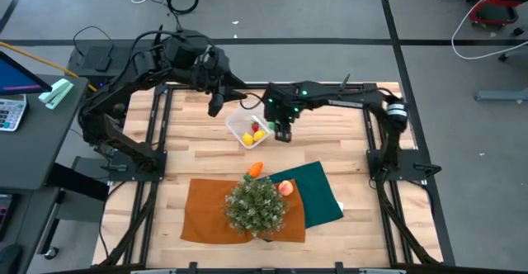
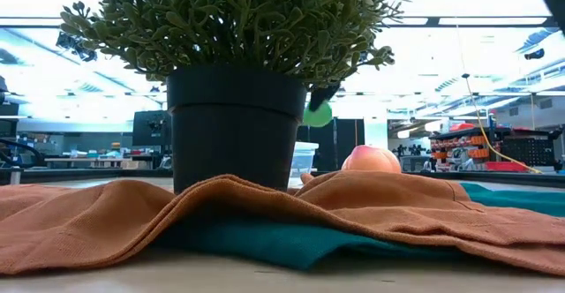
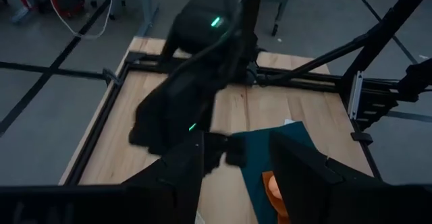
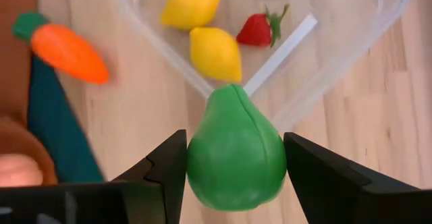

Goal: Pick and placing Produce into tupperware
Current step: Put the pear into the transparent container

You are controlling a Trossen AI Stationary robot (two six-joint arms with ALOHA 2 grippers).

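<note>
R gripper (image 4: 233, 158) is clamped on a green pear (image 4: 235, 146) — fat end between the fingers, stem end pointing out toward the clear tub (image 4: 351, 42). In the high view the R gripper (image 1: 283, 131) hangs just right of the tub (image 1: 240, 124), at the far middle of the table (image 1: 346, 154). So the tub lies left of and just ahead of the pear; from the wrist cam the pear tip sits about over the tub's near corner, not yet over the middle. My read: a short shift left over the opening, then let go.

Already in the tub: two lemons (image 4: 214, 52) and a strawberry (image 4: 258, 30). Still out — a carrot (image 4: 67, 50) on the wood near the tub, and a peach (image 1: 285, 188) on the orange-brown cloth (image 1: 318, 193) by the potted plant (image 1: 256, 205), nearer side.

L gripper (image 3: 236, 158) is up over the far-left side, beside the tub, fingers spread w/ nothing between them. R arm is plainly the one placed for this drop.
</note>
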